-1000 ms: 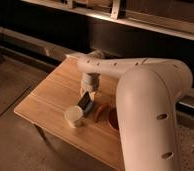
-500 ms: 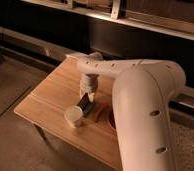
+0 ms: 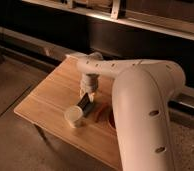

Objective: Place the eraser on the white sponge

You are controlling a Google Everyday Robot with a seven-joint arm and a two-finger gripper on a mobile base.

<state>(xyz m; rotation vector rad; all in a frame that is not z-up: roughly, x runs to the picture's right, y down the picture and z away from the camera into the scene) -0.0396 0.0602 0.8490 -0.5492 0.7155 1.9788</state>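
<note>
One arm (image 3: 140, 95) filled the near right of the view, bent down over a wooden table (image 3: 45, 102). A cream cup (image 3: 74, 116) stood nearest on the table, with a thin orange object (image 3: 100, 113) just to its right. Just behind the cup, the gripper (image 3: 86, 100) was lowered over the eraser (image 3: 83, 104); whether its fingers were apart or clamped could not be told. No writing could be read.

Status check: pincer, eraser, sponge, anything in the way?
Pincer low over table, at eraser. Sponge not visible. Cream cup right beside eraser; orange object close.
</note>
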